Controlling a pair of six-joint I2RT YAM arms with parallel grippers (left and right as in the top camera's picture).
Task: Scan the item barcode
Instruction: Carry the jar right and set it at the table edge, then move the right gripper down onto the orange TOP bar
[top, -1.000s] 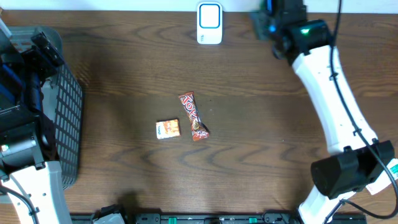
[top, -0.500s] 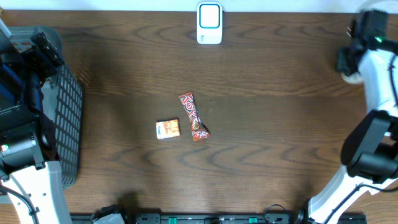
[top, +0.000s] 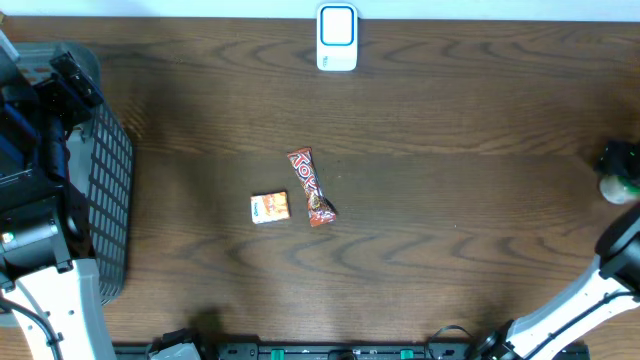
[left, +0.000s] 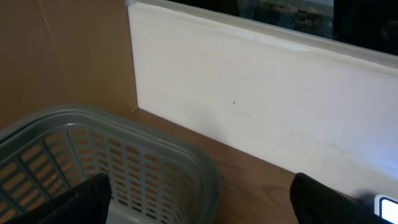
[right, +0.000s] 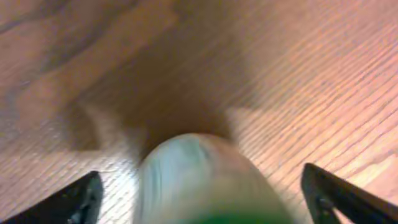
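A white scanner with a blue face (top: 337, 35) stands at the table's back edge. A red candy bar (top: 311, 187) and a small orange-and-white packet (top: 270, 207) lie mid-table. At the far right edge, my right gripper (top: 619, 160) is over a pale rounded item with a green part (top: 612, 187). In the right wrist view that item (right: 199, 180) is blurred and fills the space between the wide-apart fingers of my right gripper (right: 202, 190); neither finger visibly touches it. My left gripper (left: 200, 190) hangs open and empty above the grey basket (left: 124, 137).
The grey mesh basket (top: 112, 190) takes up the left edge under the left arm (top: 45, 230). A white wall board (left: 261, 106) runs behind the table. The right arm's base (top: 610, 270) sits at the lower right corner.
The right arm has swung from beside the scanner to the far right edge, carrying the pale item. Its jaws have spread wide around the item. The left arm has not moved.
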